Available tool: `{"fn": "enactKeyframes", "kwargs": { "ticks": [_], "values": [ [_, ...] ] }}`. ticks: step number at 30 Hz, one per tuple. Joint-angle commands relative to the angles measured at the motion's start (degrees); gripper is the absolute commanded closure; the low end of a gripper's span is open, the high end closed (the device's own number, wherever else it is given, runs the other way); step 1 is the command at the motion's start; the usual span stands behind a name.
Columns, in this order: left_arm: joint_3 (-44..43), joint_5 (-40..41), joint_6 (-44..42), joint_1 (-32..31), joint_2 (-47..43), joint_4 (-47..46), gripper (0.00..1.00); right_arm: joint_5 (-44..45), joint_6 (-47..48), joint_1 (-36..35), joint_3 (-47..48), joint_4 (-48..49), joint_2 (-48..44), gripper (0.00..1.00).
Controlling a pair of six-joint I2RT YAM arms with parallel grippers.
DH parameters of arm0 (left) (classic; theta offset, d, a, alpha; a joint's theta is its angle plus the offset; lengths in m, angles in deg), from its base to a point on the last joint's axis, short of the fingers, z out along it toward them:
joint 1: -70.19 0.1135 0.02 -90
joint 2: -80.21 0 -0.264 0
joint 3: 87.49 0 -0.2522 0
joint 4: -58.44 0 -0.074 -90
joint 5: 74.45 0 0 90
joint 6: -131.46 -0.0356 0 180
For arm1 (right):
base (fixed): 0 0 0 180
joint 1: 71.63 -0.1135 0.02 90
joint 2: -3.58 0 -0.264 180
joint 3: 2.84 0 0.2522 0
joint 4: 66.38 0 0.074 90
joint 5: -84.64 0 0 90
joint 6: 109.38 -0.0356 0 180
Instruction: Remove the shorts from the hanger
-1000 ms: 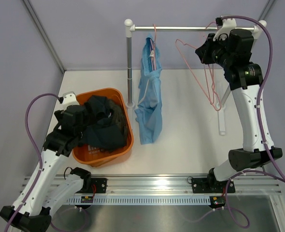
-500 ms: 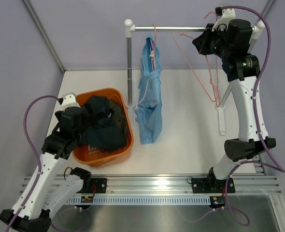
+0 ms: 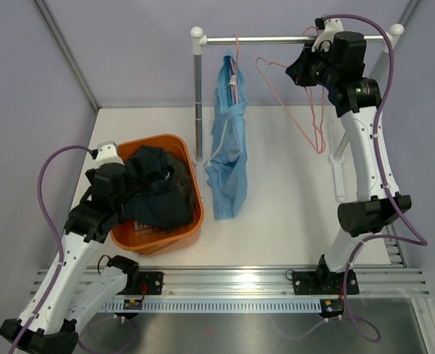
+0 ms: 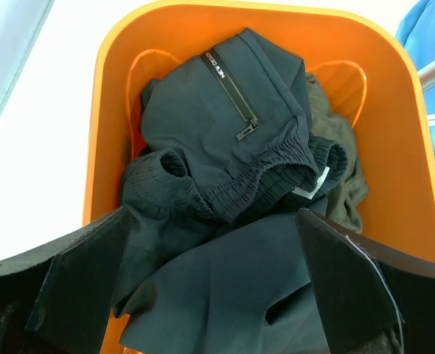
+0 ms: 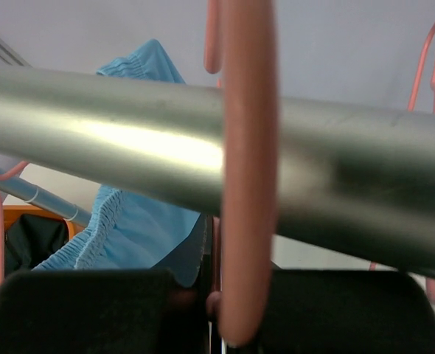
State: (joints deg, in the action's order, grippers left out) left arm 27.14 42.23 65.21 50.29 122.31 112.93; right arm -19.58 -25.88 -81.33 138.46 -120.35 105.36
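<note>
Lowered since a second before, the right claw (image 5: 216, 296), pinched on an empty hanger (image 5: 247, 184), had brought its hook up against the rail (image 5: 92, 140). Blue shorts (image 3: 228, 155) hung from that rail on their own hanger, not yet removed. Navy shorts (image 4: 225, 118) and olive shorts (image 4: 344, 173) lay in the bin (image 4: 107, 110), beneath the spread left claw (image 4: 217, 251).

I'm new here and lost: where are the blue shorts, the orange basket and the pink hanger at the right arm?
light blue shorts (image 3: 226, 173): overhead view, middle of the cloth.
orange basket (image 3: 158, 241): overhead view, near wall.
pink hanger (image 5: 248, 110): right wrist view, on its hook.
</note>
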Motion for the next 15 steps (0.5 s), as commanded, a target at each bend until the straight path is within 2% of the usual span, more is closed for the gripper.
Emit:
{"fn": "enactKeyframes", "kwargs": {
  "ticks": [1, 7, 10, 15],
  "values": [
    [0.37, -1.36, -0.10, 0.21, -0.01, -2.85, 0.01, -0.81, -0.53, 0.11, -2.11, 1.62, -1.75, 1.00],
    [0.37, -1.72, -0.10, 0.21, -0.01, -2.85, 0.01, -0.64, -0.18, -0.41, -5.90, 2.68, -5.09, 0.99],
    [0.46, -1.80, -0.10, 0.21, -0.01, -2.85, 0.01, 0.85, 0.35, -0.50, -6.78, 2.59, -5.80, 0.94],
    [0.55, -2.33, -0.11, 0.21, -0.01, -2.85, 0.01, 2.53, 0.88, -0.50, -8.54, 3.03, -7.99, 0.77]
  ]
}}
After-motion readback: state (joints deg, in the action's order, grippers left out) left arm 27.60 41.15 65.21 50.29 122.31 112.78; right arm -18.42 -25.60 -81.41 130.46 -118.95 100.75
